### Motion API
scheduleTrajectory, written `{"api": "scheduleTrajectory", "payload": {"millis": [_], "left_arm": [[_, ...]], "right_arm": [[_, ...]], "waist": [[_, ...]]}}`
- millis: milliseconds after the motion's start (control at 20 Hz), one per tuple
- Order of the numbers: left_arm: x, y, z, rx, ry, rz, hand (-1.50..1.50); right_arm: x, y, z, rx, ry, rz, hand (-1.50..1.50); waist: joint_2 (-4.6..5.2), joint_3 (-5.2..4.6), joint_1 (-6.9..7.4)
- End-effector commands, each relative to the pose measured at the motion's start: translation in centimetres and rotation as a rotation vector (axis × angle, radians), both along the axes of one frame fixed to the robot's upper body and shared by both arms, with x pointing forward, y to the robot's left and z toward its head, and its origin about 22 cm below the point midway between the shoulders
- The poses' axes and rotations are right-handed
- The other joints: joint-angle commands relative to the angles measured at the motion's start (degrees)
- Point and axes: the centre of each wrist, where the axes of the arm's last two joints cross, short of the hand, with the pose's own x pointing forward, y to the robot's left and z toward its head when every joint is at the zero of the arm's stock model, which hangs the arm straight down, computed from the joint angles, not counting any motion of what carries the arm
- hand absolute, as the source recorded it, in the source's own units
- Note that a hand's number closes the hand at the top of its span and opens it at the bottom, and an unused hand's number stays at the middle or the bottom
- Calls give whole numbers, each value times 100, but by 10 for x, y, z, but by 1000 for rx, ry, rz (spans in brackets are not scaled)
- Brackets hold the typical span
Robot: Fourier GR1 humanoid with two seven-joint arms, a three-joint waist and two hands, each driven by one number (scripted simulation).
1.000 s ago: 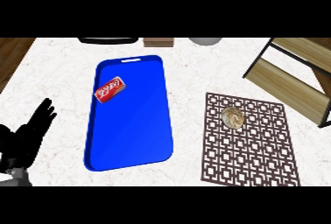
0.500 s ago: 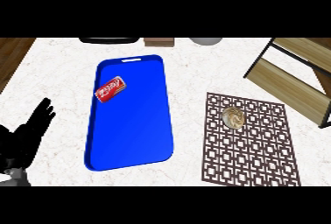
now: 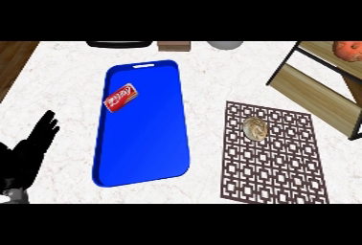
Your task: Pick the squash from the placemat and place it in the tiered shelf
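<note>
While the squash (image 3: 255, 129) sits untouched on the brown lattice placemat (image 3: 277, 167), near its far end, only the left hand (image 3: 28, 155) shows, resting at the lower left with fingers straight. A grasp should descend from above, then lift toward the tiered shelf (image 3: 311, 76) at the upper right.

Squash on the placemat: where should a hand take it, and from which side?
The squash is small and rounded, lying low on the placemat near its far end, with bare mat all round. Probably best taken from above, fingers and thumb closing across its middle. No right hand shows; the left hand rests open at the left edge, far off.
</note>
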Motion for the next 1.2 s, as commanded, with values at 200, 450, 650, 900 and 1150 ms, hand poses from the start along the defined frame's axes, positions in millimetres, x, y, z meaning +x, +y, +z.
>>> {"api": "scheduleTrajectory", "payload": {"millis": [200,450,650,900,1150], "left_arm": [[2,6,-10,-1,-3,13,0],[4,-6,-6,-2,14,9,0],[-6,-3,-10,-11,14,15,0],[-10,2,-7,-6,35,26,0],[-11,3,-11,-4,7,37,0]], "right_arm": [[-7,-14,-1,107,-161,61,-150],[-11,-17,25,297,-265,80,-150],[-35,-12,37,362,-370,120,-150],[-87,-33,62,342,-476,127,-150],[-159,-53,105,336,-515,63,-150]], "waist": [[-13,-2,-46],[-18,-1,-31],[-48,-4,-111],[-54,-2,-143],[-77,-6,-265]]}}
